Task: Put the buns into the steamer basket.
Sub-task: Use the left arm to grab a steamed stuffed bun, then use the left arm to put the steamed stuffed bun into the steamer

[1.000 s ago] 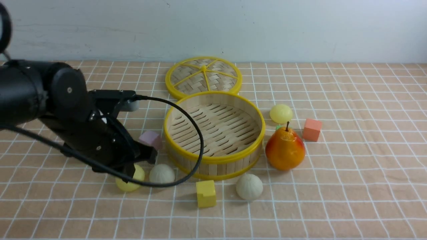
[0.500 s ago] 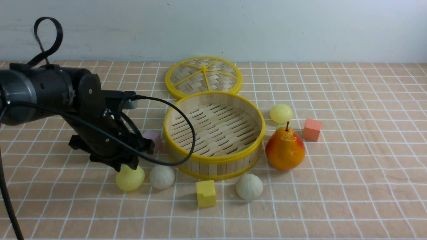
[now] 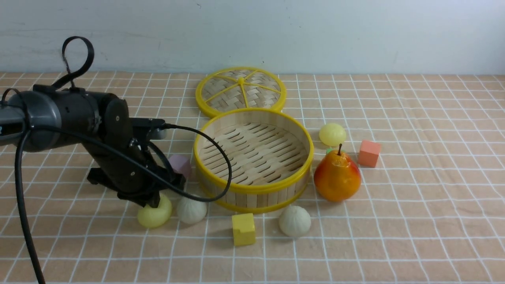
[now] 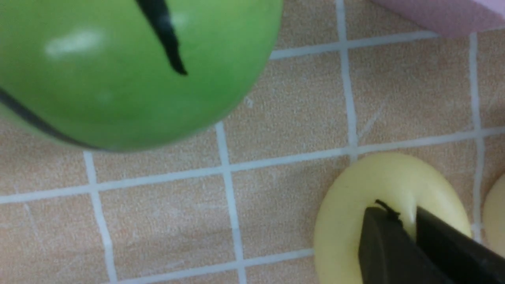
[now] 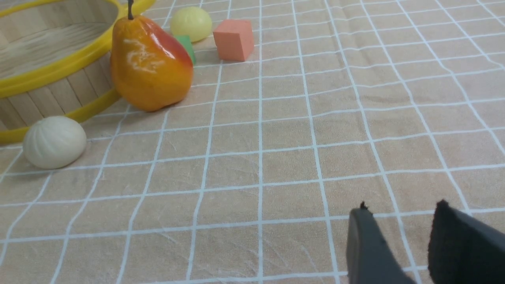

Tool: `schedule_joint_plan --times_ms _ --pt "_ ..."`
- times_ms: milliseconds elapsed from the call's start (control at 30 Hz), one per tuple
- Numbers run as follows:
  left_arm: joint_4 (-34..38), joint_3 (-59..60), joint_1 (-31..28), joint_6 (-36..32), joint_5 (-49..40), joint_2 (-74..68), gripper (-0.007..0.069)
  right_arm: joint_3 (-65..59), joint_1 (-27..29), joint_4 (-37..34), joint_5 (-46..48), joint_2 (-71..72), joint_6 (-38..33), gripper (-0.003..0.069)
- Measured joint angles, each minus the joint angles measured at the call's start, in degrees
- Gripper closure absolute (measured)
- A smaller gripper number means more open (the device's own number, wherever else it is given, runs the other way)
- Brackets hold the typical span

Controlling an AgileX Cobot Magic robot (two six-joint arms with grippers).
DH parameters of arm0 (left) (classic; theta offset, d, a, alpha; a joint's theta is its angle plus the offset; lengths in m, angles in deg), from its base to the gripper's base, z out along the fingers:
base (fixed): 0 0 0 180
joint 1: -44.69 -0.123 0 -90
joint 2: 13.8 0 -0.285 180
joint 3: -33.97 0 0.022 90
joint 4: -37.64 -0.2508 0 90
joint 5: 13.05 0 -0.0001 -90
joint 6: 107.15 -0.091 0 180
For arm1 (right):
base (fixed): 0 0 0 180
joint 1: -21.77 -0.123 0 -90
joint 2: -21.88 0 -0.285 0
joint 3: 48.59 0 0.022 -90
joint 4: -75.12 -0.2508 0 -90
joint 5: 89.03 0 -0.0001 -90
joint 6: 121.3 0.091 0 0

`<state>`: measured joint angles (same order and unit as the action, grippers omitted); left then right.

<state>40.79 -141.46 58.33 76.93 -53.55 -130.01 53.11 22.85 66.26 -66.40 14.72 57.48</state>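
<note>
My left gripper [image 3: 154,202] is down on a pale yellow bun [image 3: 152,217] left of the steamer basket [image 3: 252,188]. Its fingers [image 4: 378,236] are closing on a ridge of the squashed bun's [image 4: 355,197] top. An off-white pleated bun [image 3: 191,210] lies right beside it. Another off-white bun [image 3: 294,221] sits in front of the basket, whose slatted floor holds nothing. A second yellow bun [image 3: 332,134] rests behind the pear. My right gripper [image 5: 402,209] hangs open over bare cloth, out of the front view.
A green striped ball [image 4: 118,71] and a pink cube [image 3: 181,163] lie close to my left gripper. The flat woven lid [image 3: 240,88] is behind the basket. A pear [image 3: 337,177], an orange cube [image 3: 369,153], a small green cube [image 3: 328,150] and a yellow cube [image 3: 243,228] stand around it.
My left arm has moved across and down. Its gripper opened and came down to the yellow bun, and is now closing on the bun's top. Nothing else moved.
</note>
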Motion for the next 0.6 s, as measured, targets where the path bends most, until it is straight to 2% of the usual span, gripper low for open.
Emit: schedule_joint_plan --times_ms 100,267,433,600 --pt "0.0 -2.0 1.1 -0.1 -3.6 1.7 0.0638 0.0 0.0 0.0 0.0 0.0 0.0 0.0419" --pt "0.1 -10.4 7.2 -1.3 -5.9 6.7 0.0638 0.0 0.0 0.0 0.0 0.0 0.0 0.0419" --pt "0.9 -18.1 12.3 -3.6 -2.7 5.2 0.0638 0.0 0.0 0.0 0.0 0.0 0.0 0.0419" --pt "0.0 -21.6 13.1 -4.1 1.5 -3.6 0.0610 0.0 0.0 0.0 0.0 0.0 0.0 0.0419"
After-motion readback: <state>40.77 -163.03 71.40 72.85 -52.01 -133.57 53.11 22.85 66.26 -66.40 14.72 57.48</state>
